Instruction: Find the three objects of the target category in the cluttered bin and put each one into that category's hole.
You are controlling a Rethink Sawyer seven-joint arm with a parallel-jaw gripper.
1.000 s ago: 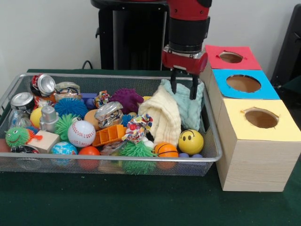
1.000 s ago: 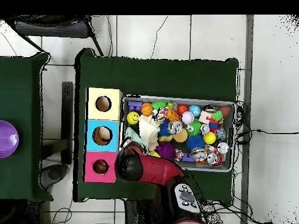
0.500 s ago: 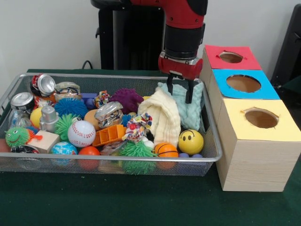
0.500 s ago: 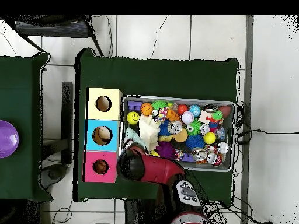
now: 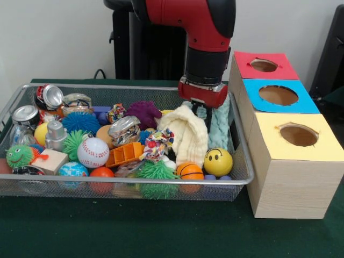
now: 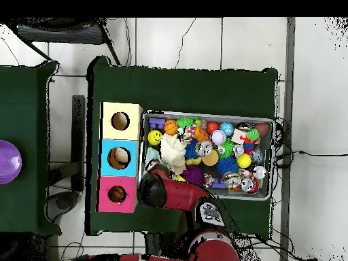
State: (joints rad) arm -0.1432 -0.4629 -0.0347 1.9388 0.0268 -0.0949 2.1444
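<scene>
My gripper [image 5: 202, 111] sat low in the bin's [image 5: 243, 156] back corner by the boxes, fingers down around the pale green cloth [image 5: 220, 127]; clenched or not, I couldn't tell. Cream cloth [image 5: 185, 135] touched it on the other side. Bin wall close behind, pink box [image 5: 262, 66] just beyond the rim. Toward the front, the smiley ball [image 5: 217, 161] sat close by the cloths and the orange ball.

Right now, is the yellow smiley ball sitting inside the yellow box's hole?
No, the yellow smiley ball lies in the wire bin, beside the cream cloth.
</scene>
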